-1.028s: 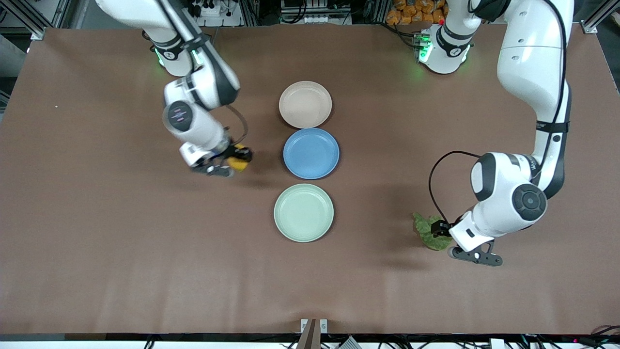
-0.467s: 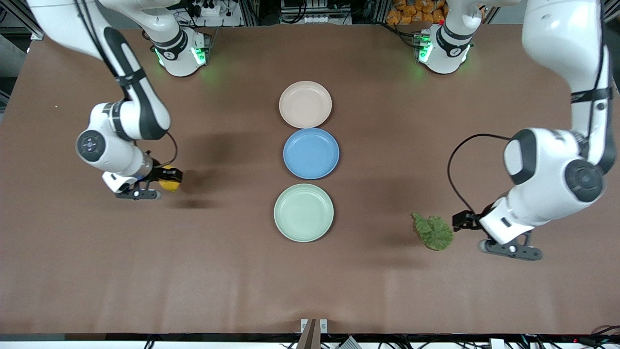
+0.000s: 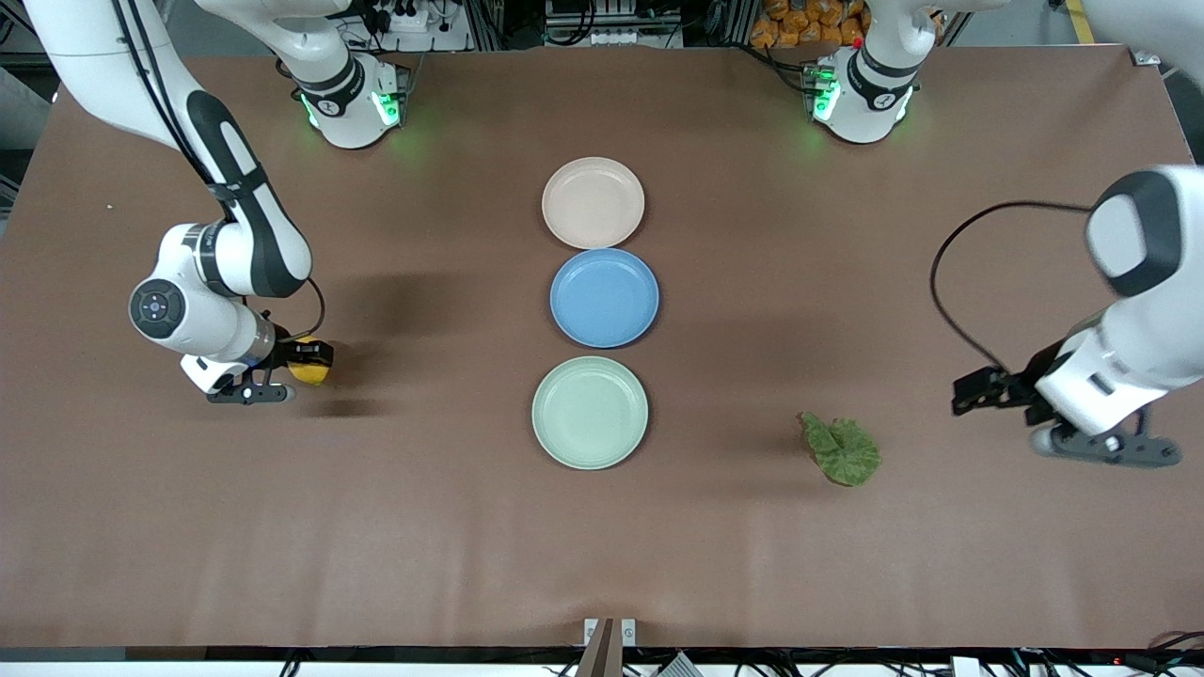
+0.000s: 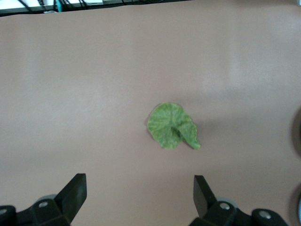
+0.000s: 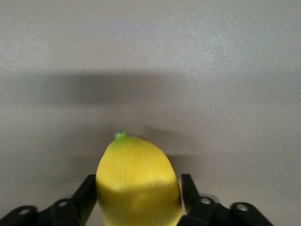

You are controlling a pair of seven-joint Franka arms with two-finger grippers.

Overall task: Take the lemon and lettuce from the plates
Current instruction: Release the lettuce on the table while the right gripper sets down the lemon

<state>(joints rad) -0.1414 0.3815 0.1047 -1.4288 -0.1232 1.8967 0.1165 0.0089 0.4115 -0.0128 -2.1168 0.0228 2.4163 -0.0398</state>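
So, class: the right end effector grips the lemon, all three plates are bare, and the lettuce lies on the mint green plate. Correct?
Not quite. The front view shows the lettuce on the bare table, beside the mint green plate toward the left arm's end. The right end effector does grip the lemon; the plates are bare.

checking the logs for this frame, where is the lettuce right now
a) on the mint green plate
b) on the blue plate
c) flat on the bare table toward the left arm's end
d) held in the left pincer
c: the lettuce lies on the bare table, off the mint green plate, and the left pincer hangs open and empty, apart from it.
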